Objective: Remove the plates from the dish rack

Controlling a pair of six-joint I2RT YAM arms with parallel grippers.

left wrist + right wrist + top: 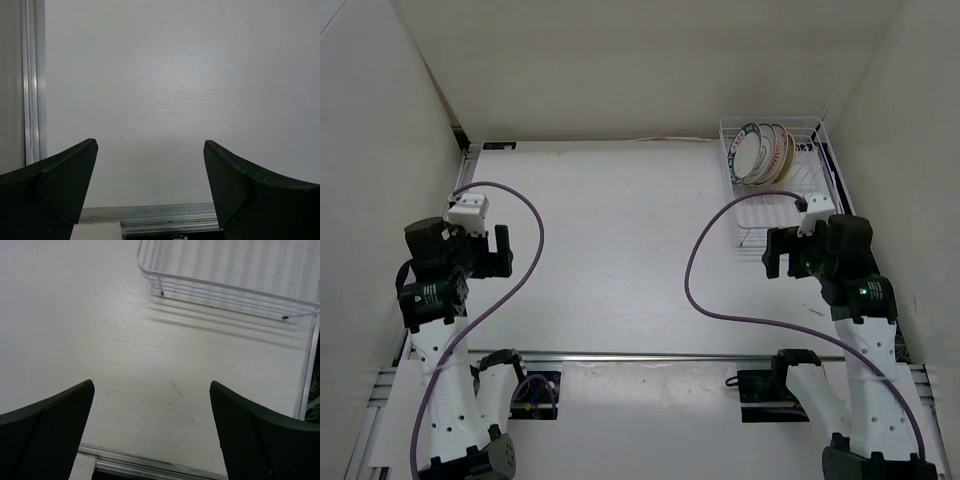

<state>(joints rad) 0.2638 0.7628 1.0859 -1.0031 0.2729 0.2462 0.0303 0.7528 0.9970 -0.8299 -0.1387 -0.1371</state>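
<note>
Several plates (pixel 763 153) are standing on edge at the far end of the dish rack (pixel 765 215), upper right of the overhead view. The left gripper (pixel 150 152) and right gripper (pixel 151 390) are hovering over the table (pixel 610 220), jaws spread wide, holding nothing.

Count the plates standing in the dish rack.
4, it seems: the plates stand on edge in one overlapping row at the far end of the dish rack, front plate leftmost. Another may hide behind.
</note>
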